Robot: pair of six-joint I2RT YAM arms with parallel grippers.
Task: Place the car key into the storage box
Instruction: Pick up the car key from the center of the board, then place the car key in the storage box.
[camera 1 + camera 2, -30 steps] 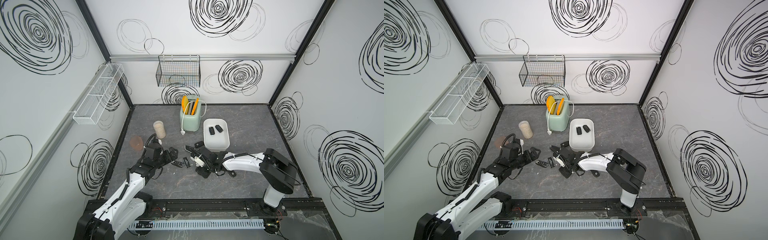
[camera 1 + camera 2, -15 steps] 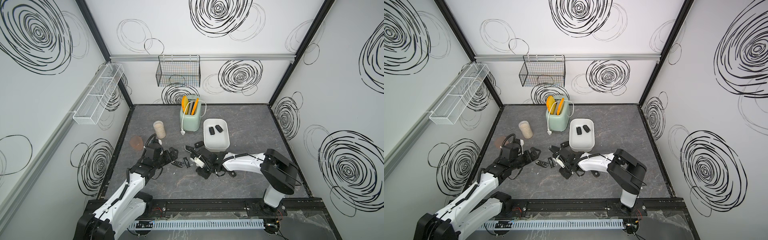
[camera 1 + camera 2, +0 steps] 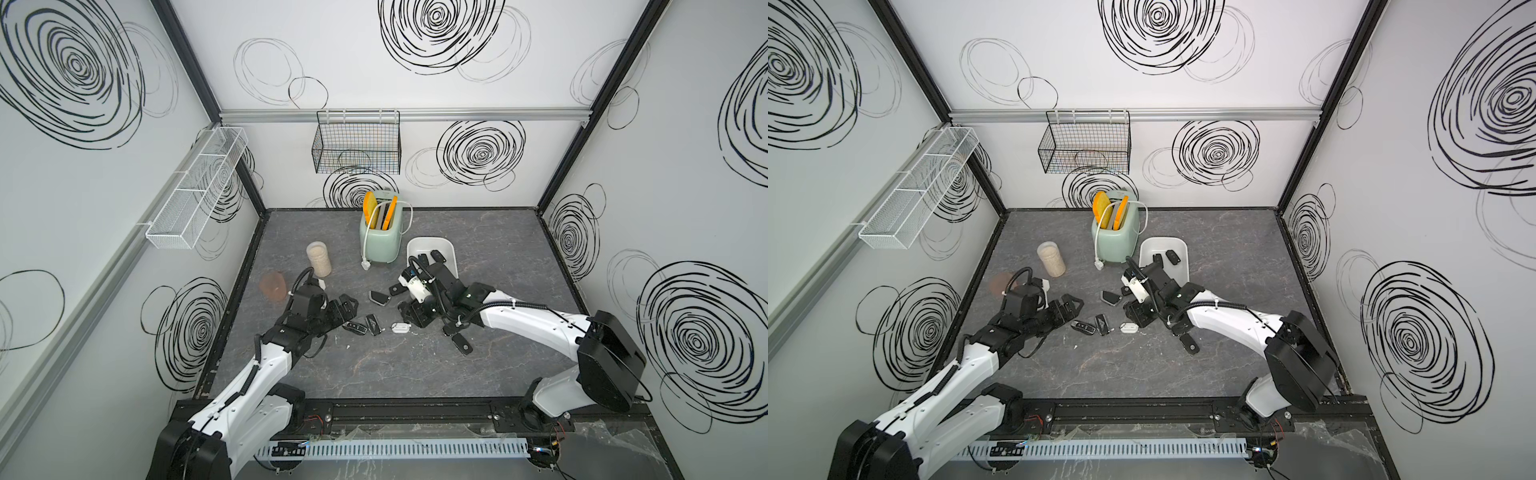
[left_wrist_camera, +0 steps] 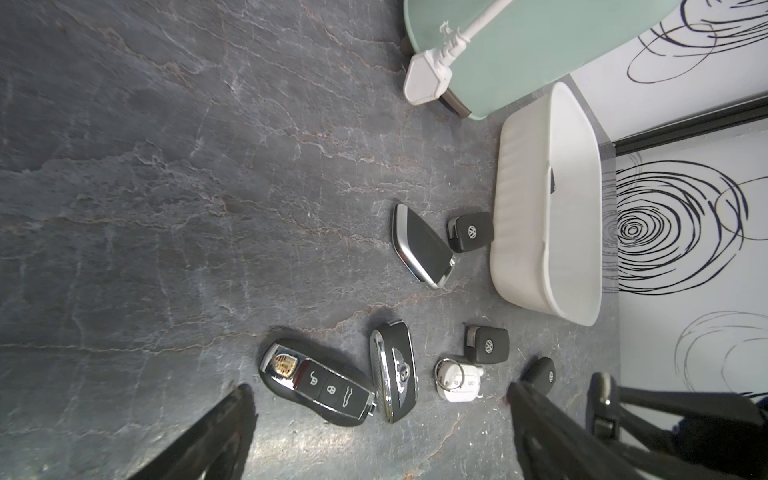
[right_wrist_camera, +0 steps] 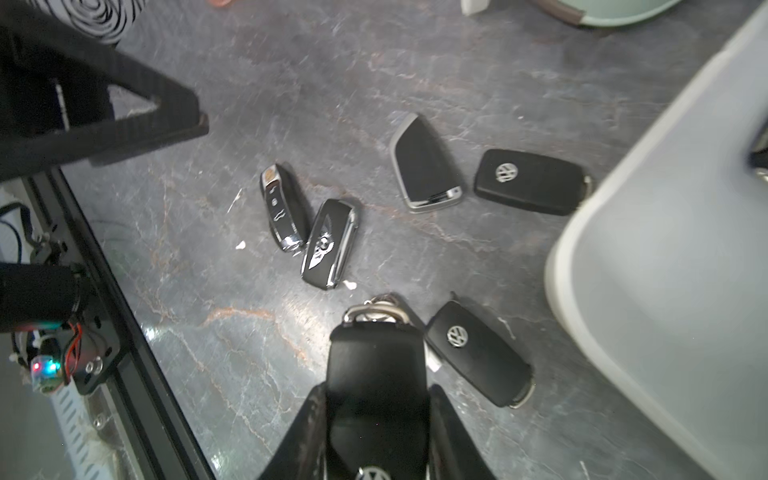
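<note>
Car key (image 5: 374, 365) clamped in right end effector (image 5: 376, 399); storage box (image 5: 665, 270) just beside it. Left end effector (image 4: 379, 388) spread wide, empty.

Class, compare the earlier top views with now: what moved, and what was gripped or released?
The right gripper took a black car key and lifted it slightly toward the storage box. The left gripper, open, the loose keys and the box stayed put.

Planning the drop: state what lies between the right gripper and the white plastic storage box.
A loose black VW-badged car key lies between right gripper and storage box, per the right wrist view.
</note>
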